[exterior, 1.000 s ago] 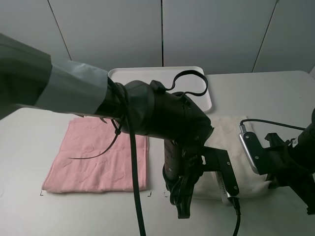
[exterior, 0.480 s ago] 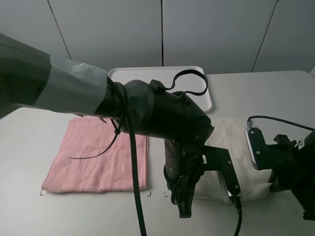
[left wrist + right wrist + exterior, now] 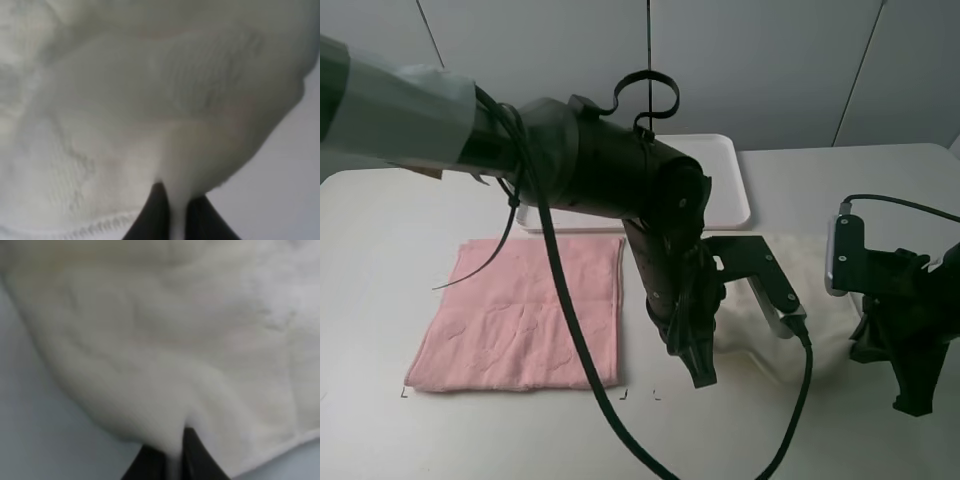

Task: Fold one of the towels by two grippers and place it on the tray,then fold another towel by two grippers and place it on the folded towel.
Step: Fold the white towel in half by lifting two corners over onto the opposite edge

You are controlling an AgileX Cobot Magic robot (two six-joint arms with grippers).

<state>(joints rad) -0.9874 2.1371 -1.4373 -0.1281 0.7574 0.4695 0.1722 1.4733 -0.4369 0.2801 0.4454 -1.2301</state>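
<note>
Beside the pink towel (image 3: 520, 320), left hand (image 3: 174, 202) and right hand (image 3: 172, 447) tipped down, each pinching the cream towel (image 3: 815, 320).

The black claw-like left gripper (image 3: 177, 200) and right gripper (image 3: 170, 445), each pinching the near edge of the cream, off-white square terry towel (image 3: 830, 320), rose and shifted toward the flat white plastic tray (image 3: 725, 190), lifting that edge into a bulge.

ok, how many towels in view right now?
2. A light pink square terry towel lies flat on the left. A cream terry towel on the right is pinched by the left gripper and the right gripper. More may be hidden.
</note>
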